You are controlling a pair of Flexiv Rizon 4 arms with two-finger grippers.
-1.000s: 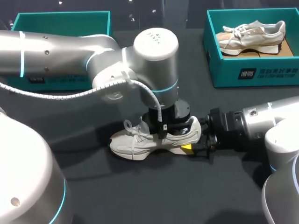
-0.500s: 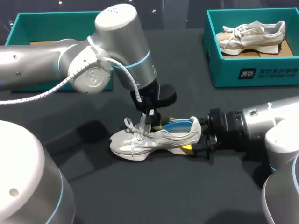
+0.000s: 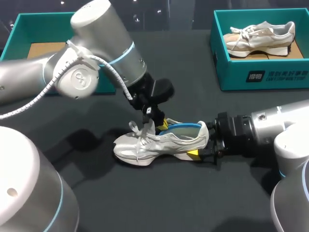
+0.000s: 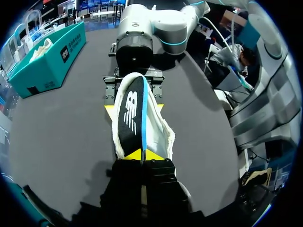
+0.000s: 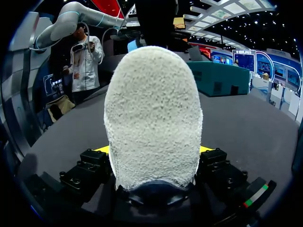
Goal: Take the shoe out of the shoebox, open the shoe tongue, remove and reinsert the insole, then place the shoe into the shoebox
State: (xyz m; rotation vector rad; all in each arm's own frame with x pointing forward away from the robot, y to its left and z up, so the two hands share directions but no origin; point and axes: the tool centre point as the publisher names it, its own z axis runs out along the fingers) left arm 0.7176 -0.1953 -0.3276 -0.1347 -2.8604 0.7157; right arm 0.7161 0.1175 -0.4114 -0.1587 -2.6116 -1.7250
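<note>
A cream sneaker (image 3: 145, 145) stands on its sole on the dark table, toe to the left. Its black insole with a blue edge (image 3: 181, 127) rises partly out of the shoe's opening. My left gripper (image 3: 157, 121) is shut on the insole's front end by the tongue. In the left wrist view the insole (image 4: 130, 111) runs ahead from between the yellow tips of the left gripper (image 4: 142, 154). My right gripper (image 3: 202, 149) is shut on the heel. The fuzzy heel (image 5: 151, 109) sits between the fingers of the right gripper (image 5: 154, 150).
A teal shoebox (image 3: 260, 75) at the back right holds a second sneaker (image 3: 260, 34). Another teal box (image 3: 63, 21) with a cardboard floor stands at the back left, partly behind my left arm.
My left arm has swung left and tilted back, uncovering the shoe and drawing the insole's front end up out of it. The right arm and the heel have stayed put.
</note>
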